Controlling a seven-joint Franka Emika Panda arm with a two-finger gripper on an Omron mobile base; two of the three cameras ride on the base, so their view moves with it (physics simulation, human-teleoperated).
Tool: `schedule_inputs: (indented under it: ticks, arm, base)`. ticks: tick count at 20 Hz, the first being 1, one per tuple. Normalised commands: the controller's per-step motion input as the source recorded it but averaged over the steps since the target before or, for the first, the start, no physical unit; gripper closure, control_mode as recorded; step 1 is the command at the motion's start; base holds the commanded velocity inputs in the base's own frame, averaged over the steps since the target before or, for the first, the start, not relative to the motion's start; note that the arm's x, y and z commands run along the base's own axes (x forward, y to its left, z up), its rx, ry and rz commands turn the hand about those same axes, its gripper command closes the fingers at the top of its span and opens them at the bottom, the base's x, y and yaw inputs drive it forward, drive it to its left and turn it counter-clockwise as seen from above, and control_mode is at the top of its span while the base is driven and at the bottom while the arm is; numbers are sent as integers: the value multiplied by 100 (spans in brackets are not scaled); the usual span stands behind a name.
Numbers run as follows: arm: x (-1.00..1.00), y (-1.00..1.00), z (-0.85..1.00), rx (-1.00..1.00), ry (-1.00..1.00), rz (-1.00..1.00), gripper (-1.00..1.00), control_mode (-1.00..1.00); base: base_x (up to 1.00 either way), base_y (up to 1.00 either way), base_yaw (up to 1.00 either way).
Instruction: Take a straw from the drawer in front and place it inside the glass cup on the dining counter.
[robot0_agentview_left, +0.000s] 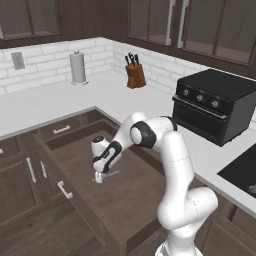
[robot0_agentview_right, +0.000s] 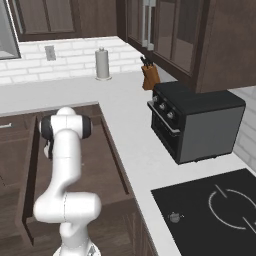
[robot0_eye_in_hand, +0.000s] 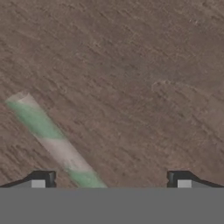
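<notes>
We have the gripper (robot0_agentview_left: 99, 178) lowered deep into the open drawer (robot0_agentview_left: 125, 200), pointing straight down at its wooden floor. Its jaws stand spread as wide as they go, and nothing is held between them yet. In the hand view the two fingertips (robot0_eye_in_hand: 43, 178) sit far apart at the bottom, with part of the striped straw showing in the gap.

The straw (robot0_eye_in_hand: 54, 142) lies flat on the drawer floor just under the gripper — striped green and whitish up close. It runs on a slant from beyond the left fingertip down toward the space between the tips, nearer the left one. In the left base view the straw (robot0_agentview_left: 111, 174) shows as a thin pale stick beside the fingers, reaching out toward the arm's side.

We judge that the wide spread is there to straddle so thin a piece. Since it sits off-centre and askew to the jaws, we think a small shift toward the left tip — perhaps a turn of the wrist — would serve before closing. A thing this slim could roll away or slip out of a poor pinch.
</notes>
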Motion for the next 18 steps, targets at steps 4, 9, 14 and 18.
schedule_inputs:
  ticks: [4,9,14,18]
  arm:
    - [1,2,-48,0,11,7,100,-100]
    - [0,0,-49,0,8,7,100,-100]
    - [-25,0,-51,0,0,7,100,-100]
    - [-25,0,-35,0,0,5,100,-100]
  base:
    - [0,0,0]
    - [0,0,0]
    - [0,0,0]
    - [0,0,0]
